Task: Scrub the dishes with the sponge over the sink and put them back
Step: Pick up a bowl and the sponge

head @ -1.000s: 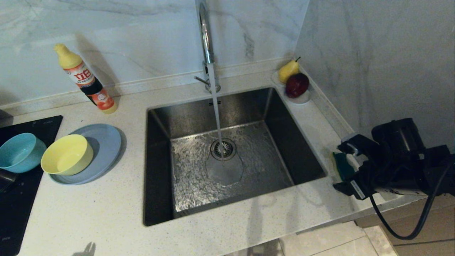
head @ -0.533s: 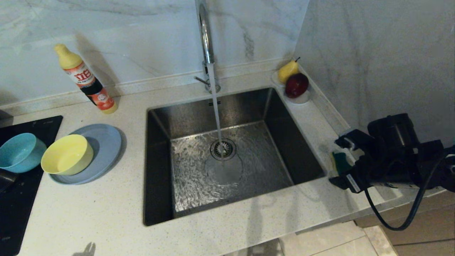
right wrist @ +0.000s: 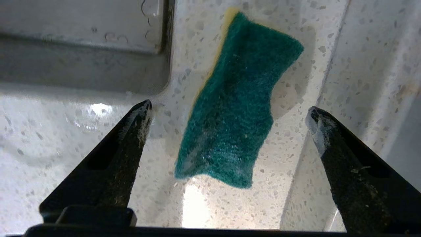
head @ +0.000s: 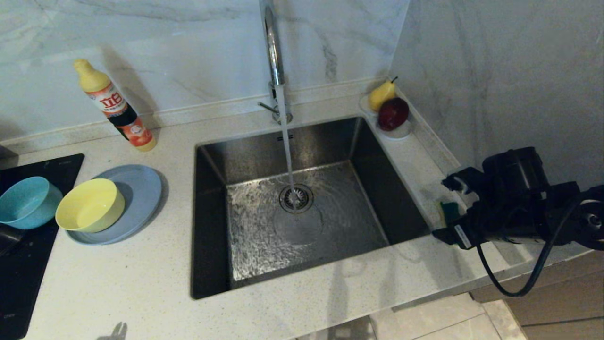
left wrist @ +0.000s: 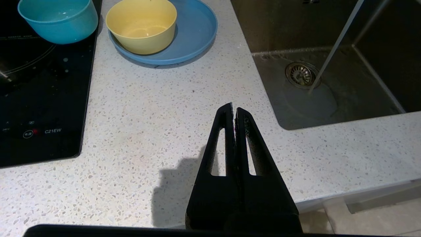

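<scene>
right hand (right wrist: 227, 110): yours is at the desk's (head: 141, 278) right edge, about 3 o'clock of the sink (head: 302, 208). Fingers spread wide, one each side of the sponge, nothing pinched. Wrist view shows clear gaps on both sides.
sponge (right wrist: 235, 102): one. Green face up, yellow foam edge showing along one side. Lies flat on the desk strip between sink rim and wall. In your head view only a small green patch (head: 449, 211) shows ahead of the hand.
left hand (left wrist: 234, 108): not seen in the head view. Its own wrist view has it above the desk front, fingers pressed together, holding nothing.
dishes: three, all at 9 o'clock of the sink.
yellow bowl (head: 89, 205): one, upright, sitting on the plate.
plate (head: 139, 189): one, grey-blue, flat on the desk.
teal bowl (head: 26, 201): one, upright, on the black cooktop (head: 28, 264), just beside the yellow bowl at its 9 o'clock.
sink: one steel basin, one round drain strainer (head: 296, 198) in the floor.
tap (head: 272, 52): one, at 12 o'clock of the sink, water running in a stream down onto the strainer.
bottle (head: 113, 105): one detergent bottle, yellow cap, leaning, at 12 o'clock of the plate near the wall.
fruit: two on one white saucer (head: 400, 131) at the sink's 1 o'clock corner, a pear (head: 381, 94) and a dark red apple (head: 393, 113), touching.
</scene>
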{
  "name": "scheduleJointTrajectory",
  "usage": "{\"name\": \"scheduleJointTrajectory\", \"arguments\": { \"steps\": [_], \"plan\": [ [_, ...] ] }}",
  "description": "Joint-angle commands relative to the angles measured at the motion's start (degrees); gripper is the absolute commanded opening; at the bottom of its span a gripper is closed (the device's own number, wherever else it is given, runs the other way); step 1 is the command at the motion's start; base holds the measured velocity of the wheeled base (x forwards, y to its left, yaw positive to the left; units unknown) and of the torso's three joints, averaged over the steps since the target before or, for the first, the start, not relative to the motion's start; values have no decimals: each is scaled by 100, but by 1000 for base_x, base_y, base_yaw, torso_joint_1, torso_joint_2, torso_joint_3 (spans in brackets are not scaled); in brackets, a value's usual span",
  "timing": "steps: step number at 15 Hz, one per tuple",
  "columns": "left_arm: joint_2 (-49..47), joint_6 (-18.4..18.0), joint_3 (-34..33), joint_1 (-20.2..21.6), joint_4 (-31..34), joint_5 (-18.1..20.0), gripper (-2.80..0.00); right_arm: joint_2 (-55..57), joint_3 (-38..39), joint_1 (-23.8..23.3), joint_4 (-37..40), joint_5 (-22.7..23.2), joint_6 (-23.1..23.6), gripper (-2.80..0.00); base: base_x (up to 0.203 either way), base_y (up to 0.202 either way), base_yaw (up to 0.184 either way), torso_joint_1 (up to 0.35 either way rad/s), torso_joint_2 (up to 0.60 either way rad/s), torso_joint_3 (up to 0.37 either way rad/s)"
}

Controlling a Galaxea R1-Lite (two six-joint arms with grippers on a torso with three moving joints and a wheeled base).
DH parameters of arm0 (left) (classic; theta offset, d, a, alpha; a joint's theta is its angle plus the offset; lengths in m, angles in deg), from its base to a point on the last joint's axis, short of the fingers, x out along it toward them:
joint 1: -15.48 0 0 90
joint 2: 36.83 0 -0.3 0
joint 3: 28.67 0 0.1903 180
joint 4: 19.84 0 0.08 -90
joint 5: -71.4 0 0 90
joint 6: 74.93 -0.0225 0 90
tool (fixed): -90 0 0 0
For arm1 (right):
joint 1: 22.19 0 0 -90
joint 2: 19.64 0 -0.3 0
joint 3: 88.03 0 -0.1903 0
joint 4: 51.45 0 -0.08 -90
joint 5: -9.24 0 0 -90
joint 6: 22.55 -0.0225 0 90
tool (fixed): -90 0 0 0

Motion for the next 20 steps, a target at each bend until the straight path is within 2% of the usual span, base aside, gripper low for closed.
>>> {"name": "scheduleJointTrajectory", "arguments": {
  "steps": [1,3,4,5,20],
  "plan": [
    [-9,2,-229,1,-5,-5,-280,108,-14,3,-1,-10,2,0,0,0,0,0,0,0],
    [-9,2,-229,1,-5,-5,-280,117,-5,3,-1,-10,2,0,0,0,0,0,0,0],
    [-9,2,-229,1,-5,-5,-280,117,4,3,-1,-18,10,-8,0,0,0,0,0,0],
    [-9,2,-229,1,-5,-5,-280,117,4,3,-1,-3,2,-280,0,0,0,0,0,0],
    [-9,2,-229,1,-5,-5,-280,136,-146,3,17,-33,-42,-280,0,0,0,0,0,0]
  ]
}}
